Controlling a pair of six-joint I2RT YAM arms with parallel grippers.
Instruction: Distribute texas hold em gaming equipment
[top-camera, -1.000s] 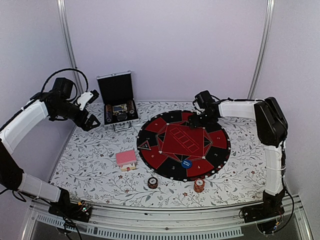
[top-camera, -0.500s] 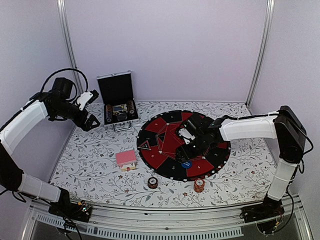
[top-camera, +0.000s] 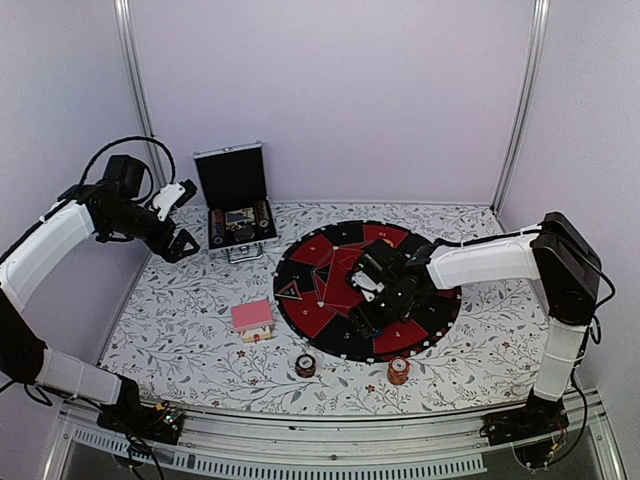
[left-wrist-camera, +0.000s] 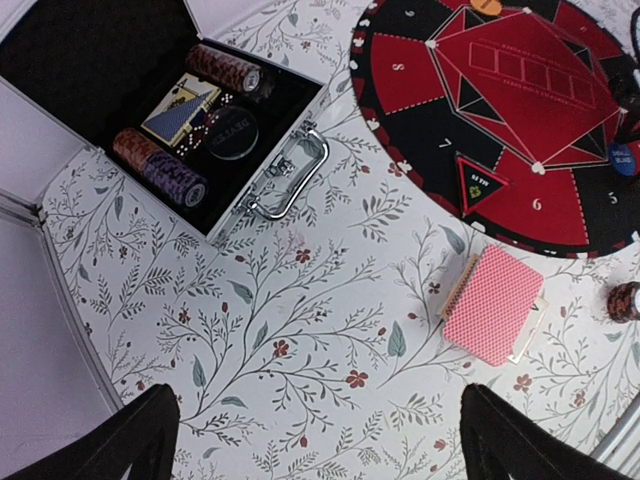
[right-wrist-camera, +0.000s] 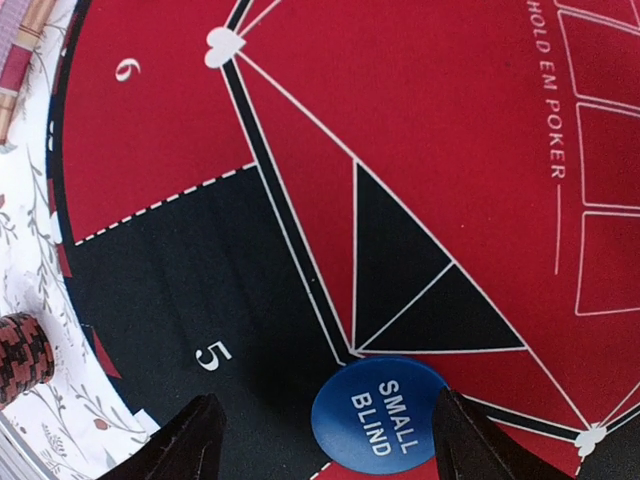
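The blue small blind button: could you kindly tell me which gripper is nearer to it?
Right. The right gripper hangs over the blue small blind button, straddling it; the left gripper is far off beside the open case.

The left arm (top-camera: 45, 250) and right arm (top-camera: 480, 262) have white links, black joints and thin black cables (top-camera: 105, 150).

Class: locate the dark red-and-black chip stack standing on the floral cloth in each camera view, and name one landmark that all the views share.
Top external: chip stack low centre, by the near-left rim of the poker mat.
Left wrist: chip stack at the right edge, cut off, below the poker mat.
Right wrist: chip stack at the left edge, beside sector 5.
Shared landmark: the round red-and-black poker mat.
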